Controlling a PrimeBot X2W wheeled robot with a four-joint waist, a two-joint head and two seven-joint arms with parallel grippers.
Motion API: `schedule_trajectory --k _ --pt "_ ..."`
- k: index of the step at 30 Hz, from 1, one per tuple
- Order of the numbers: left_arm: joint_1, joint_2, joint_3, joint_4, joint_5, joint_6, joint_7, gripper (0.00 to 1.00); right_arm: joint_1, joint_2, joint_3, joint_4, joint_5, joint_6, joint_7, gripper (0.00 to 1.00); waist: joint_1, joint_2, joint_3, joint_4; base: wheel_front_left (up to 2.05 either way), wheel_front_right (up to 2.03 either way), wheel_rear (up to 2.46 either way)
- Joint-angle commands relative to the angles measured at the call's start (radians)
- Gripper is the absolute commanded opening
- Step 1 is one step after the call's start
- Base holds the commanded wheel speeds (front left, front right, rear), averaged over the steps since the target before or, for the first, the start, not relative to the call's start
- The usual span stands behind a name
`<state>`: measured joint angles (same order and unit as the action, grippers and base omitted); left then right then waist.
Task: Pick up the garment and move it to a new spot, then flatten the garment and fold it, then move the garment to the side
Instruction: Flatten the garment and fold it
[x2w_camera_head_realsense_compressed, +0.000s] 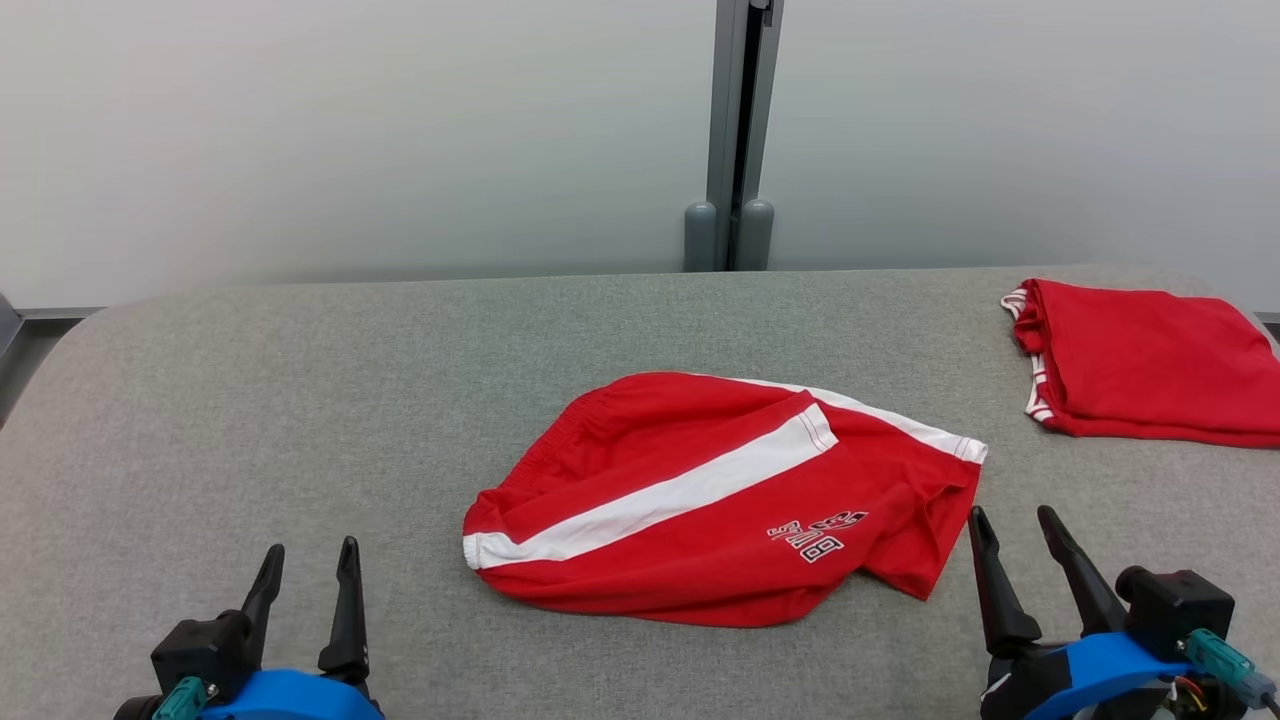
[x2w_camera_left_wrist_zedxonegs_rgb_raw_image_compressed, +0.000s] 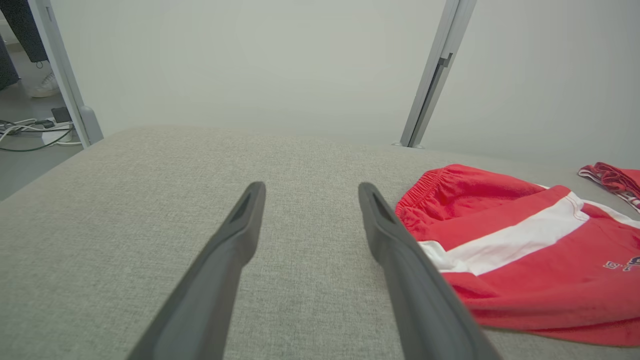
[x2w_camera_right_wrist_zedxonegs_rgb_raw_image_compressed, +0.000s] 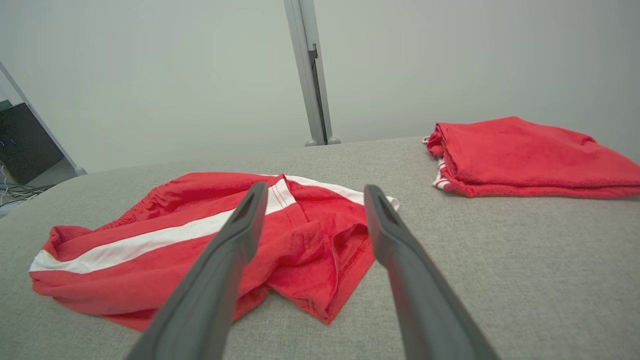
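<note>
Crumpled shorts, judged light and limp, best pinched at the waistband; left gripper and right gripper held wide open, empty.

I read the surface as grey woven cloth, matt and slightly coarse. The garment is soft red cloth, matt with a faint nap, and its white stripe looks equally dull. The folded red cloth looks fuzzier, like towelling. My left pincer and right pincer have smooth, matt dark fingers, plastic-looking, on glossier blue shells. The post looks like smooth grey metal.
</note>
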<state>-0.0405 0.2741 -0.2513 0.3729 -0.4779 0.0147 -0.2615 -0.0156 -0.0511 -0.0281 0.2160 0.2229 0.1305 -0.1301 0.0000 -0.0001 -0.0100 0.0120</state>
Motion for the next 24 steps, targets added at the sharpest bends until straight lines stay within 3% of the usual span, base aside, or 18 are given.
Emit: schedule_trajectory --k 1,17,24 --pt "-0.015 -0.003 -0.005 0.009 -0.005 -0.006 0.000 1.00 0.004 0.000 0.002 0.006 0.005 0.001 -0.005 1.00 0.0000 0.0001 0.001 -0.003 0.00 0.00 0.00" --pt "-0.028 -0.013 -0.032 0.031 -0.023 -0.022 0.021 1.00 -0.007 0.000 0.010 0.009 0.009 0.001 -0.004 1.00 0.0000 0.0001 0.011 -0.005 0.00 0.00 0.00" --pt "-0.084 -0.036 -0.091 0.067 -0.031 -0.060 0.120 1.00 -0.021 0.000 0.019 0.004 0.008 0.001 0.000 1.00 0.0000 0.0001 0.027 -0.009 0.00 0.00 0.00"
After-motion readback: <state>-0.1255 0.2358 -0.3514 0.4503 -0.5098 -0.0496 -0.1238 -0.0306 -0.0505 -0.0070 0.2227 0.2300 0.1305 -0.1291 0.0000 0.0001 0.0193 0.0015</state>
